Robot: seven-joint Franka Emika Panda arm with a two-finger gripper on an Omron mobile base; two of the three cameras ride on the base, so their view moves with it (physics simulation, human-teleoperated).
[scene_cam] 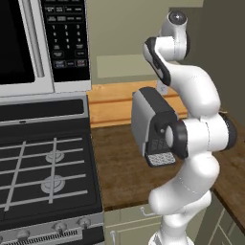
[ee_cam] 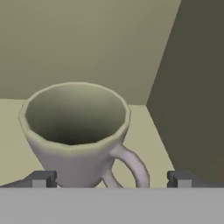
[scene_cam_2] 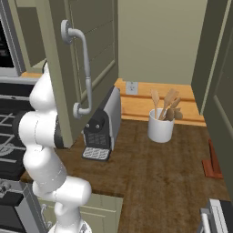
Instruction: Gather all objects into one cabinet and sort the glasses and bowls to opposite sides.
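A small grey mug stands upright on the pale olive shelf inside the cabinet, its handle turned to the right in the hand view. My gripper is open, close in front of the mug. One fingertip sits at the mug's lower left and the other is well off to the right of the handle, neither pressing on it. The cabinet's side wall rises just right of the mug. In the right base view the cabinet door with its pale curved bar handle stands swung open, and my arm reaches up behind it.
A grey coffee machine stands on the wooden counter under the open door. A white crock of wooden utensils stands further right. The stove and microwave are to the left.
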